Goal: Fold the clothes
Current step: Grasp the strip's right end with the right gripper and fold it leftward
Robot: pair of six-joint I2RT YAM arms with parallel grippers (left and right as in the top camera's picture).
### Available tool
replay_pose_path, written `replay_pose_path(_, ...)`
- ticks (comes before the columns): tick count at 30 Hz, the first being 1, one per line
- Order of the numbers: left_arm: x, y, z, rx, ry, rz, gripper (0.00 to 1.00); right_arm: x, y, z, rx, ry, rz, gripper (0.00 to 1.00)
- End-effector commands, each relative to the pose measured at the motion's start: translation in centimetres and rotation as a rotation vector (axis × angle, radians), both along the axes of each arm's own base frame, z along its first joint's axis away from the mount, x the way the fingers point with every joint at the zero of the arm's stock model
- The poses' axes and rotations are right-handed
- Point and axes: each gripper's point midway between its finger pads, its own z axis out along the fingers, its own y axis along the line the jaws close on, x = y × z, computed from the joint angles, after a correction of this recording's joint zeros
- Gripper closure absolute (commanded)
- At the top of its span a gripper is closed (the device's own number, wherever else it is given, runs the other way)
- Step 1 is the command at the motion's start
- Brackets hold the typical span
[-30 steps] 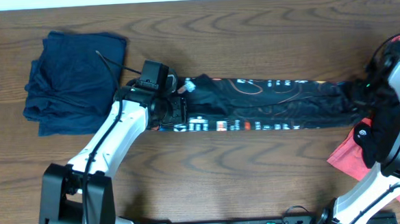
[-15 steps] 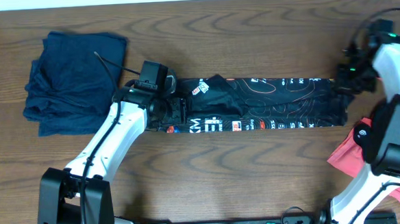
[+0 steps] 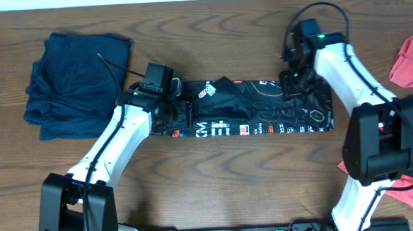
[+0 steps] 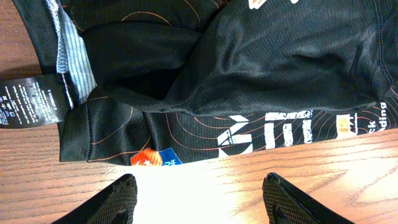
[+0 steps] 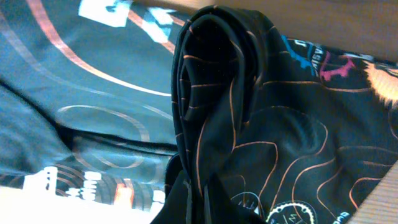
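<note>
Jersey: the black jersey (image 3: 256,109) lies as a long narrow strip across the middle of the worktop (image 3: 231,185), lettering along the near edge.
Right end: a bunched fold of it rises into the right end effector (image 3: 292,83), which is pinched tight on the cloth over the strip's right part.
Left end effector (image 4: 199,196): spread, hanging just over the strip's left end, gripping nothing.
Step, by my reading: doubling the right end over toward the left.
Your move: keep the pinch low, line the carried end up with the strip's long edges, and set it down before you let go.
Surroundings: navy garment (image 3: 74,83) far left, coral-red garment (image 3: 412,62) at the right edge, both apart from the jersey.
</note>
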Motion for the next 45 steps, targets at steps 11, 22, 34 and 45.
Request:
replay_pose_path(11, -0.4, 0.2, 0.3, 0.006, 0.002, -0.008, 0.33, -0.3, 4.3, 0.4, 0.013, -0.020, 0.011, 0.98)
replay_pose_path(22, -0.4, 0.2, 0.3, 0.006, 0.001, -0.008, 0.33, -2.6, 4.6, 0.3, 0.002, 0.065, 0.031, 0.82)
replay_pose_path(34, -0.4, 0.2, 0.2, 0.009, 0.001, -0.007, 0.33, -1.4, 1.8, 0.3, -0.084, 0.025, -0.075, 0.77)
replay_pose_path(45, -0.3, 0.2, 0.2, 0.009, 0.000, -0.007, 0.32, -2.9, 2.3, -0.7, -0.089, 0.069, -0.079, 0.75)
